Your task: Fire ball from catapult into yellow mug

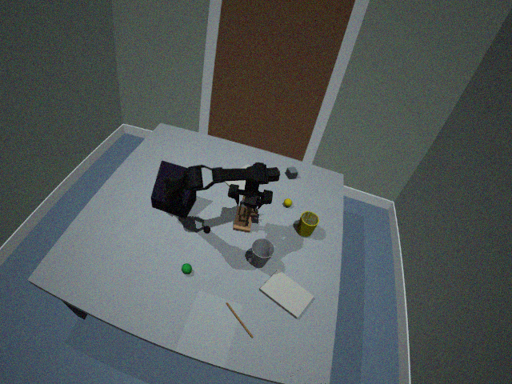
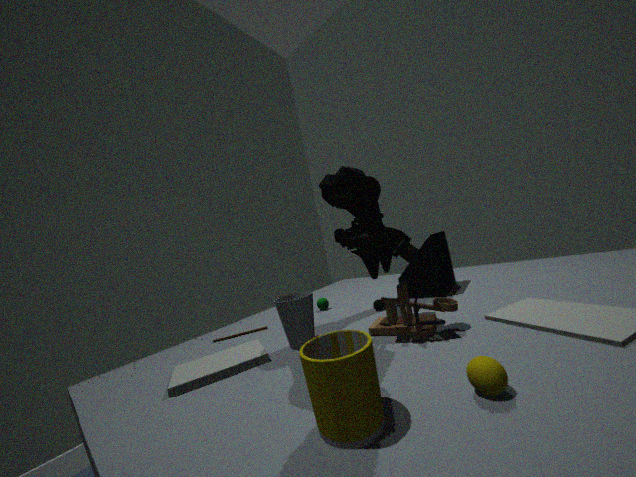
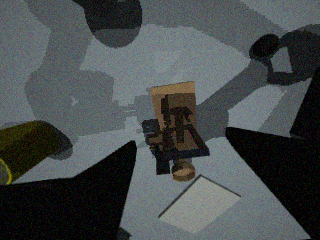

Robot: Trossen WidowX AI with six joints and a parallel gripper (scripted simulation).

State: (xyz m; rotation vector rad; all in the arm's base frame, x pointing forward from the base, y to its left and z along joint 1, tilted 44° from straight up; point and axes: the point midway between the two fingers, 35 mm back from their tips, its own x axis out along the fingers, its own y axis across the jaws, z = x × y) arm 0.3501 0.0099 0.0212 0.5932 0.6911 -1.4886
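Observation:
My gripper (image 1: 249,203) (image 2: 381,273) (image 3: 180,138) is open and empty, pointing down above the catapult. The wooden catapult (image 1: 241,227) (image 2: 377,329) (image 3: 172,89) stands on the table; its spoon cup (image 2: 445,304) (image 3: 183,171) shows no ball. In the top view the arm partly hides it. The yellow mug (image 1: 306,225) (image 2: 345,395) (image 3: 25,145) stands upright off to one side of the catapult. A yellow ball (image 1: 287,202) (image 2: 487,376), a green ball (image 1: 186,268) (image 2: 322,303) and a black ball (image 1: 206,229) (image 2: 379,304) lie on the table.
A grey cup (image 1: 261,253) (image 2: 296,320) stands near the catapult. A pale slab (image 1: 287,294) (image 2: 221,367) and a pencil (image 1: 238,319) (image 2: 239,334) lie beyond it. Another pale slab (image 2: 564,318) (image 3: 200,202) lies on the spoon side. A grey cube (image 1: 291,172) sits farther back.

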